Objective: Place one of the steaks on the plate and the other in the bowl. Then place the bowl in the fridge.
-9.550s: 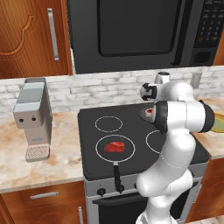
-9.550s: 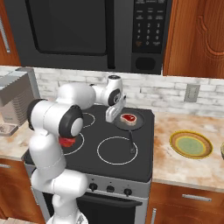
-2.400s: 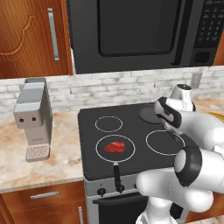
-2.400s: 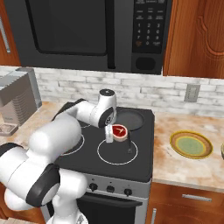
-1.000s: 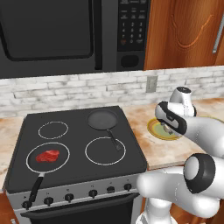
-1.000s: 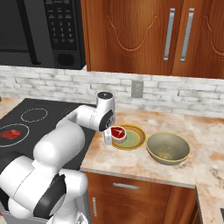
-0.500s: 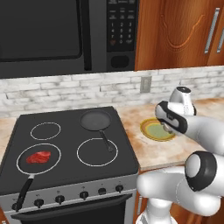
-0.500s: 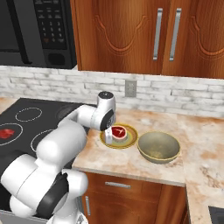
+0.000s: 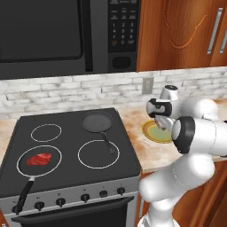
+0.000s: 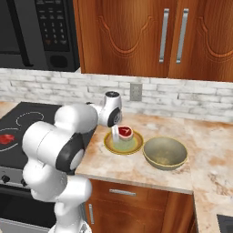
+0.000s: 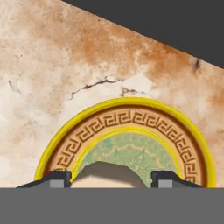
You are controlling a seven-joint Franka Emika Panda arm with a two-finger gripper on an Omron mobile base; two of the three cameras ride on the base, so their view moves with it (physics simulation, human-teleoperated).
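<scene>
Directly beneath the claw (image 10: 121, 136) lies the plate (image 10: 109, 144), so the steak (image 10: 125, 132) pinched between its fingers hangs poised for release there. Just beside it on the counter (image 10: 150, 171) waits the bowl (image 10: 164, 153), and the second steak (image 9: 39, 159) sits well apart in a pan (image 9: 23, 171).

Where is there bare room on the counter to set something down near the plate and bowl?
Free: the marble counter right of the bowl, and the strip behind the bowl up to the brick backsplash. Crowded: the plate, where the gripper holds a steak over it, bowl beside it.
</scene>
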